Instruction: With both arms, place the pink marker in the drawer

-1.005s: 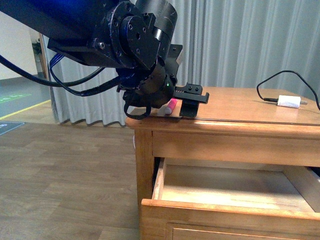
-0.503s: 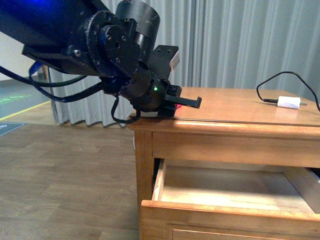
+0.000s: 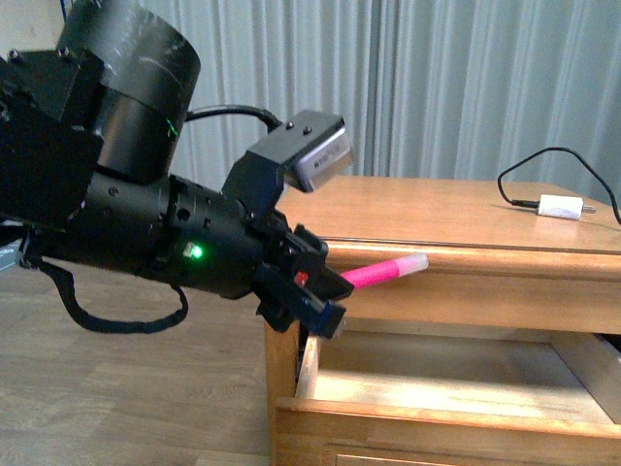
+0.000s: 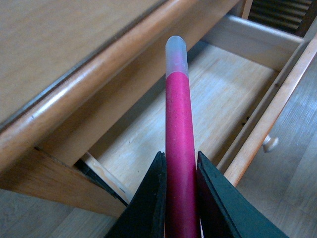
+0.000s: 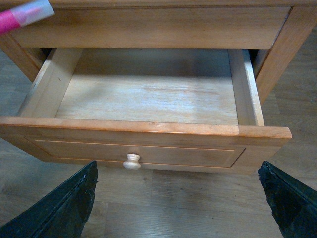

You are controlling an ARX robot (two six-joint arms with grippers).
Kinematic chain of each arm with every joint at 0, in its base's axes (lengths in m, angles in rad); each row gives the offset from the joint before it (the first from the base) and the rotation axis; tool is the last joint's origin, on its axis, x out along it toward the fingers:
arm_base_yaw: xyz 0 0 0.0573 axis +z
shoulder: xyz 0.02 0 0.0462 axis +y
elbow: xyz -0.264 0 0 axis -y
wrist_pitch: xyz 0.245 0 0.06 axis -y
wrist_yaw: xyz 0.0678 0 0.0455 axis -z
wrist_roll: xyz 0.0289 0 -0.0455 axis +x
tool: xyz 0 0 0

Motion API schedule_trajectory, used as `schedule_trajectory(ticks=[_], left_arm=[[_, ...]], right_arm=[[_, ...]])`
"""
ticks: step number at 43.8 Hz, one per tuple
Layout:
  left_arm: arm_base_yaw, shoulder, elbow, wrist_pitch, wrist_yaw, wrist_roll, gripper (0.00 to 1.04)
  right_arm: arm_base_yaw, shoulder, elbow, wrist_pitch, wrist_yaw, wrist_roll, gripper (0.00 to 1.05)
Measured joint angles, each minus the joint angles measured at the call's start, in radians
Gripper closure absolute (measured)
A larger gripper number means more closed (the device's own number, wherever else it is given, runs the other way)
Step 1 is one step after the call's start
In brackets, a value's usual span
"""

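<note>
The left gripper (image 3: 325, 291), clamped on the pink marker (image 3: 383, 272), has carried it off the tabletop's (image 3: 437, 209) front-left corner to above the open drawer (image 3: 437, 416), ready to drop; the right gripper (image 5: 178, 208) hangs spread open.

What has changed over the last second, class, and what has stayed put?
The left pincer, shut on the pink marker, has carried it off the tabletop and out past its front edge, above the open drawer. The drawer stayed open; the charger plug did not move.
</note>
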Motion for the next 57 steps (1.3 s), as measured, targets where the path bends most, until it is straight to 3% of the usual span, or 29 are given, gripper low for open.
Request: schedule_trajectory(ticks=[25, 31, 36, 46, 57], left_arm=[[-0.089, 0.209, 0.082, 0.069, -0.183, 0.009, 0.89], [-0.093, 0.215, 0.087, 0.095, -0.203, -0.016, 0.71], [-0.085, 0.202, 0.078, 0.114, -0.249, -0.062, 0.49], [0.006, 0.036, -0.061, 0.167, -0.33, -0.246, 0.05], [0.117, -0.293, -0.289, 0.183, -0.276, -0.362, 0.06]], right_arm=[[0.0, 0.0, 0.0, 0.0, 0.0, 0.0, 0.08], [0.0, 0.0, 0.0, 0.0, 0.0, 0.0, 0.08], [0.0, 0.0, 0.0, 0.0, 0.0, 0.0, 0.08], [0.0, 0.0, 0.0, 0.0, 0.0, 0.0, 0.08], [0.0, 0.0, 0.0, 0.0, 0.0, 0.0, 0.08]])
